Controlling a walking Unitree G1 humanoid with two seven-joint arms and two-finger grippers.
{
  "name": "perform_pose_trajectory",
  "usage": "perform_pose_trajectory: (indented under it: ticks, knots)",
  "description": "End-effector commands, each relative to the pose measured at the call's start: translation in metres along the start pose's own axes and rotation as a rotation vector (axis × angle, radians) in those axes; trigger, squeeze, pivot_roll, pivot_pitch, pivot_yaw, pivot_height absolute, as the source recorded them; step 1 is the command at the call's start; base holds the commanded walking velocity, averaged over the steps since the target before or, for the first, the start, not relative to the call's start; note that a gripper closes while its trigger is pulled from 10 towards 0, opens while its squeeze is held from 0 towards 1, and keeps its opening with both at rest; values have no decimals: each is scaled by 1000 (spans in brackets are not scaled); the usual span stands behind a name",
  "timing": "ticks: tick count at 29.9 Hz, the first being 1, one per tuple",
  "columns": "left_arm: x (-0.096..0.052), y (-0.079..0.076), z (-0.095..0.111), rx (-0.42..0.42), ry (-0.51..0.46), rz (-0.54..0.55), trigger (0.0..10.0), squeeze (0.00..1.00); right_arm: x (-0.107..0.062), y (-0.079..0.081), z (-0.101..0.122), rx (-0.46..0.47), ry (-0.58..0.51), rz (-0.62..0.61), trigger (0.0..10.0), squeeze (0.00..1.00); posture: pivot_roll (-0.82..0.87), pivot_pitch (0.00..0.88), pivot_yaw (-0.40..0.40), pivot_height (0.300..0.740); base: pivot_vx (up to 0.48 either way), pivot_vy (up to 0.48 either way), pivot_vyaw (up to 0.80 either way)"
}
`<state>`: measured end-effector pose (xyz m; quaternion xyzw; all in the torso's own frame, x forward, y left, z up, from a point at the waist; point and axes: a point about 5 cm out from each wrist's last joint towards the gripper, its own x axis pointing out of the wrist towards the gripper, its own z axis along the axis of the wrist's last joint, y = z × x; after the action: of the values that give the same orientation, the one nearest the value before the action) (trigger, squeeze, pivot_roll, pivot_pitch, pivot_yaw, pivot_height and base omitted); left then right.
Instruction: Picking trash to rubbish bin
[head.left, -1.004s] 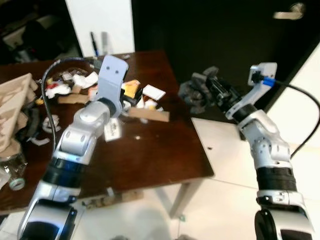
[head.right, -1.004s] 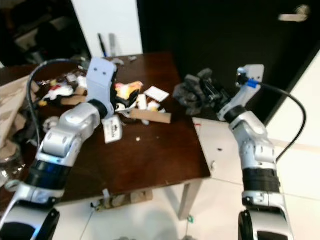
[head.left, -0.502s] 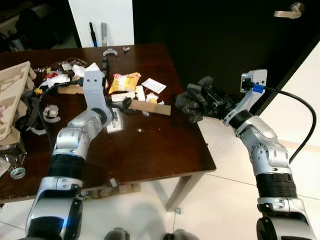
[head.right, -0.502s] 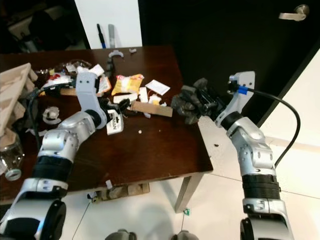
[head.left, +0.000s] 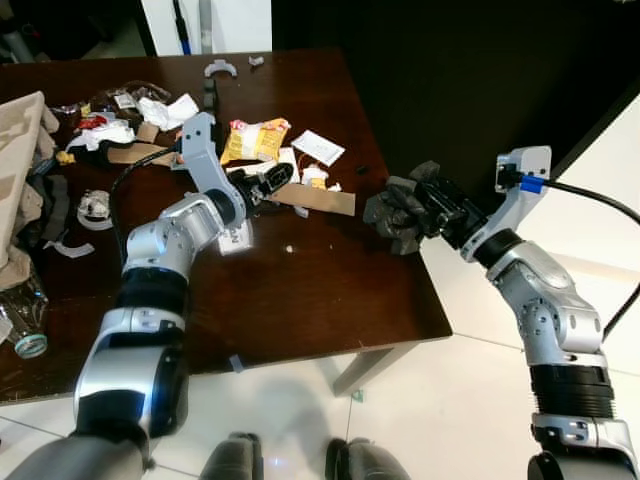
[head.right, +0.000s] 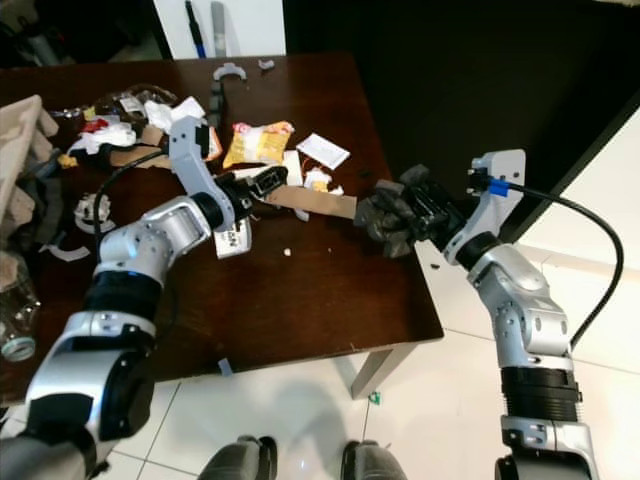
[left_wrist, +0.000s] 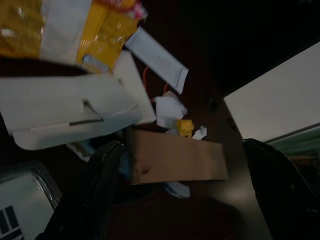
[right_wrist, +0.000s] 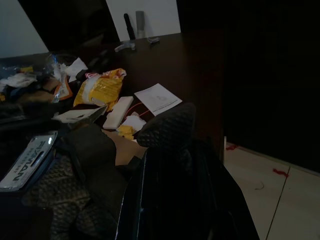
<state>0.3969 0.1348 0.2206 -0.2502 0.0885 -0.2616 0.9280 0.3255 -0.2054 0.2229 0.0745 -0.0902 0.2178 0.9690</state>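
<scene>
The right gripper (head.left: 432, 207) is clamped on a dark glove (head.left: 395, 218) at the table's (head.left: 330, 300) three o'clock edge. The left gripper (head.left: 272, 182), jaws apart, reaches toward cardboard (head.left: 312, 199). It could nudge litter (head.left: 255, 138) at twelve off the far edge.
</scene>
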Motion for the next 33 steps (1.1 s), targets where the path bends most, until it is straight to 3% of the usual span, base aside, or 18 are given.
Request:
perform_pose_trajectory:
  ticks: [1, 8, 19, 20, 21, 33]
  knots:
    - [-2, 10, -3, -20, 50, 65, 10000, 0, -6, 2, 1, 10, 3, 14, 10000, 0, -35, 311, -10, 740, 0, 0, 0]
    - [1, 12, -6, -48, 99, 67, 10000, 0, -9, 6, 3, 11, 5, 24, 10000, 0, -48, 319, -4, 740, 0, 0, 0]
    - [7, 5, -13, -13, 183, 24, 10000, 0, -13, 7, 5, 17, 6, 15, 10000, 0, -60, 323, -2, 740, 0, 0, 0]
    - [7, 6, -17, -14, 205, 25, 3569, 0, -13, 7, 5, 18, 6, 14, 10000, 0, -61, 323, 1, 740, 0, 0, 0]
    - [6, 8, -22, -13, 232, 34, 0, 0, -13, 8, 5, 20, 6, 13, 10000, 0, -60, 320, 0, 740, 0, 0, 0]
    - [2, 18, -36, -8, 284, 66, 0, 0, -11, 9, 6, 35, 0, 10, 10000, 0, -59, 307, 2, 740, 0, 0, 0]
